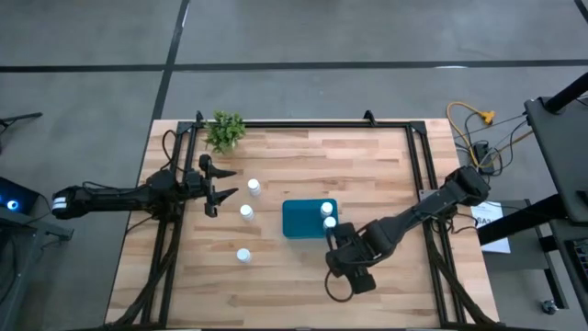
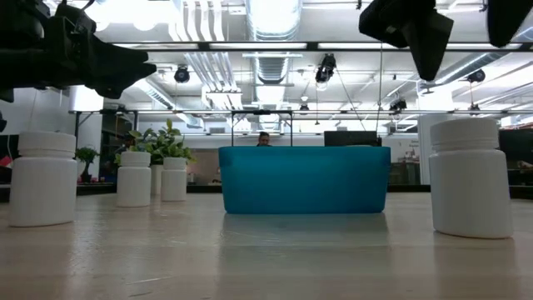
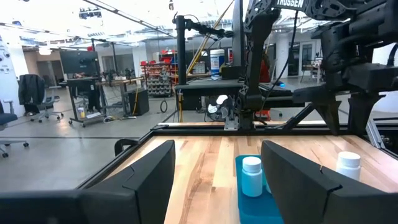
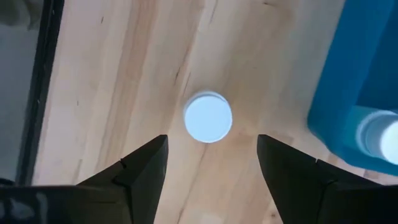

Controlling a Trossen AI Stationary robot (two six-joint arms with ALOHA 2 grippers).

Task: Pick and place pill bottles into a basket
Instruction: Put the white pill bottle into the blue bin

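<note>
High view: we count five pill bottles in all. Two stand inside the teal basket [image 1: 299, 221], at its right end. Three more lie out to the left: one [image 1: 254, 187] nearest the plant [image 1: 225, 130], one [image 1: 246, 211] between it and the basket, one [image 1: 243, 256] toward the near edge. A sixth is hidden under the right hand.

So we judge the job barely begun: two in, four outside.

The right hand [image 1: 334, 241] hangs over the bottle beside the basket. In the right wrist view its fingers are spread wide, empty, with that bottle's cap [image 4: 208, 117] between them and below. We take this as the next pick, not yet grasped.

The left hand [image 1: 223, 193] waits near the left edge, fingers also apart and holding nothing, close to the upper-left bottle.
</note>
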